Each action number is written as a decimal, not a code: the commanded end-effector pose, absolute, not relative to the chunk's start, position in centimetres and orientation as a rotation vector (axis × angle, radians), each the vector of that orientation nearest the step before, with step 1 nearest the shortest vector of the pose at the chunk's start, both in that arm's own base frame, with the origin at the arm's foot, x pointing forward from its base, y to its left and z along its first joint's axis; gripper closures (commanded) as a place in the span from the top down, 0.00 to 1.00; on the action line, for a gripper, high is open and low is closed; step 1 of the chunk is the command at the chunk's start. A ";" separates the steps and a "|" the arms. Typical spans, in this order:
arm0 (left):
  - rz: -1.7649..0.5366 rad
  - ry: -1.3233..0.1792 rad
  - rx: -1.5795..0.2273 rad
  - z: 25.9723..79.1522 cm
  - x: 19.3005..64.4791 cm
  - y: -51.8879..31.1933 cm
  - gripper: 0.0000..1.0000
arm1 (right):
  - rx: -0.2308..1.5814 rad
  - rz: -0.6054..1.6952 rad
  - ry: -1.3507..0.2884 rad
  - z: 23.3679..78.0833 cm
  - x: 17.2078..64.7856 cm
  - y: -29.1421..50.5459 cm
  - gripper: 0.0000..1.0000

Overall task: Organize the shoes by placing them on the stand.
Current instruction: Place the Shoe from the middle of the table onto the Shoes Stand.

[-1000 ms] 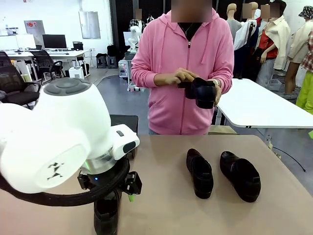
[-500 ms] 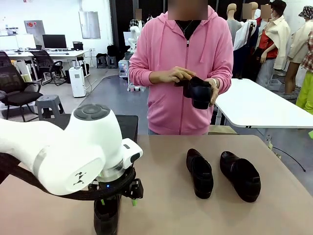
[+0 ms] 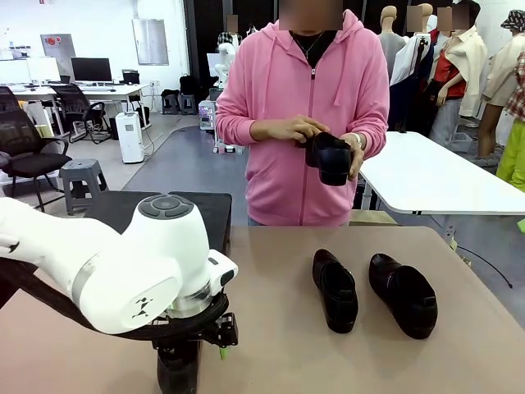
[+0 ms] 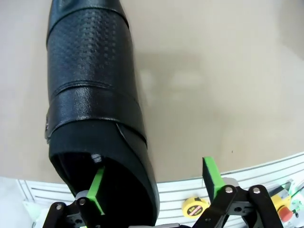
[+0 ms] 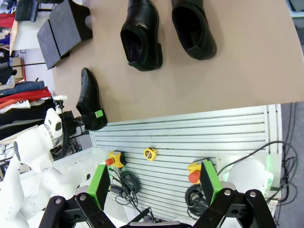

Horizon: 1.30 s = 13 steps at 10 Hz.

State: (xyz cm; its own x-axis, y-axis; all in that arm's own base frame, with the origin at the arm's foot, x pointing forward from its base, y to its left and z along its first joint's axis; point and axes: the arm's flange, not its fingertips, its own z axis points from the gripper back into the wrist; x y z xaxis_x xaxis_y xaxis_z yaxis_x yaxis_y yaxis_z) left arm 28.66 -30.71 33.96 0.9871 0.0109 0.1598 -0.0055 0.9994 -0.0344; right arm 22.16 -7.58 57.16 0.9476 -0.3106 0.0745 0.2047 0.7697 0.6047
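The left gripper hangs spread wide astride the heel of a glossy black leather slip-on shoe, one green pad at the heel and the other clear, nothing clamped. That shoe lies on the tan tabletop, on the robot's side of the low matte black sloped stand. Two matching shoes lie side by side to the stand's right. A fourth shoe is in a person's hands beyond the stand. The right gripper is spread open and empty.

The tan table carries a middle shoe and right shoe side by side, a left shoe at its near edge, and the stand at the far left.
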 end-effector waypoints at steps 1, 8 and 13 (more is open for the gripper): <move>0.034 -0.226 0.005 33.2 28.3 -30.5 0.18 | 0.658 -0.278 -0.173 57.6 22.2 -7.5 1.00; 0.032 -0.227 0.003 34.0 28.0 -30.0 0.00 | 0.658 -0.278 -0.173 57.6 22.2 -7.5 1.00; -0.151 -0.288 -0.067 42.7 22.9 -26.5 0.00 | 0.658 -0.278 -0.173 57.6 22.2 -7.5 1.00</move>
